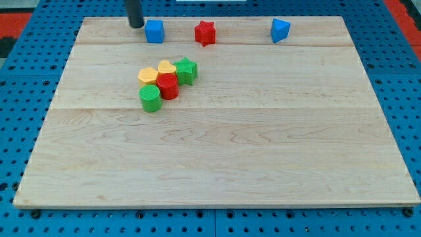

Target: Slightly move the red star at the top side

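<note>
My tip [136,26] is seen just left of the blue cube [154,31] — perhaps touching — the red star [205,33] lying farther right; no tool is fitted.

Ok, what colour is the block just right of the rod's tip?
Blue: the blue cube beside my tip, clear in the camera view.

red star [205,33] | lying flat near the surface's [263,151] top edge | sitting between two blue blocks, apart from both | nothing touching it
</note>
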Controlling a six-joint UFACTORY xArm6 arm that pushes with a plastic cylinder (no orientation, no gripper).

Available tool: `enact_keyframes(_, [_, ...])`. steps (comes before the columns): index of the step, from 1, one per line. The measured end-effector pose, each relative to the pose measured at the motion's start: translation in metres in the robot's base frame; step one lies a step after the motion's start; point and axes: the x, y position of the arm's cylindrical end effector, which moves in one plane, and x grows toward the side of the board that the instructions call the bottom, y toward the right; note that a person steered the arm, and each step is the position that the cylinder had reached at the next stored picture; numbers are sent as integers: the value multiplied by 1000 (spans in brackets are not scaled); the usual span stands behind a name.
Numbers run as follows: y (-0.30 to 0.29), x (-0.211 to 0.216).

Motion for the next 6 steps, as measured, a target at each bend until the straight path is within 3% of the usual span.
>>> enact_keyframes(1, [54, 13])
enact_keyframes(2, [51, 57])
enact_keyframes(4, [132, 80])
enact_keyframes(5, [99, 87])
enact_keyframes(6, [48, 56])
